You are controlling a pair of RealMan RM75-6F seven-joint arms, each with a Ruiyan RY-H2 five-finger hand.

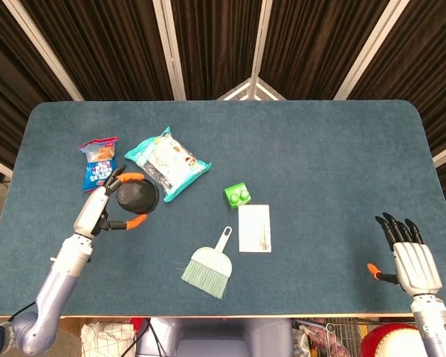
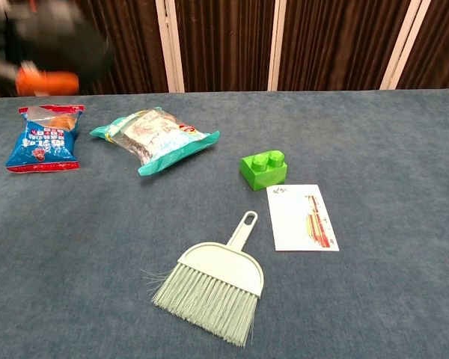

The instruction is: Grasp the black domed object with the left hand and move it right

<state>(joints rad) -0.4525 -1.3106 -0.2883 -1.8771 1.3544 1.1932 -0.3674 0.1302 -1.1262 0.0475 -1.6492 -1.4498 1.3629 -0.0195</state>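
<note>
The left hand (image 1: 108,207) grips the black domed object (image 1: 137,197) between its orange-tipped fingers (image 1: 133,221), one above the dome and one below, and in the chest view both look blurred and lifted clear of the bench (image 1: 320,149). The hold seems to rest on the rim of a faceted dome, so I judge a slip the main risk: a quick swing rightward could roll the dome out of the pinch.

Just beyond the fingers, on the side the move must go, lies the teal snack packet (image 1: 167,161); a low carry could clip its edge and drag it. Further along the same path sit the green block (image 1: 238,195), the white card (image 1: 254,227) and the small brush (image 1: 208,266), all apt to be knocked if the dome is set down among them. The blue snack bag (image 1: 98,161) lies just behind the fingers, out of the way.

The right hand (image 1: 410,258) rests well apart at the far side, fingers spread, holding nothing.
</note>
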